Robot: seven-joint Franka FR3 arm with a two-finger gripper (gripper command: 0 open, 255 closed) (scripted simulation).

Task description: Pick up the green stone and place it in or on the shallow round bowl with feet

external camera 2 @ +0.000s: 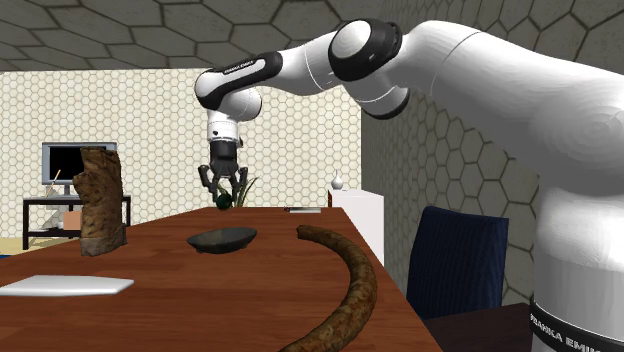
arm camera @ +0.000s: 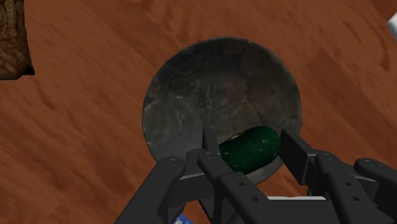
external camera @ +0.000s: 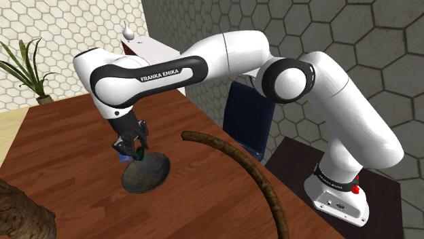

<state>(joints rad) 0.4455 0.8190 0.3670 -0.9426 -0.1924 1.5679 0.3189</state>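
Shoulder view: gripper (external camera: 134, 146) hangs over the dark bowl (external camera: 146, 173) on the tabletop (external camera: 61, 149). The green stone (external camera: 140, 155) is a speck between the fingers, mostly hidden.
Second exterior view: green stone clamped at the fingertips, well clear above the bowl.
Wrist view: fingers clasp the stone's ends; it covers part of the bowl's inside.

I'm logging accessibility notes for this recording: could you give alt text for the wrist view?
The black gripper clasps a green stone between its fingers, held over a dark round bowl. The bowl stands on a reddish-brown wooden table, and a rough brown object sits on the table some way from the bowl.
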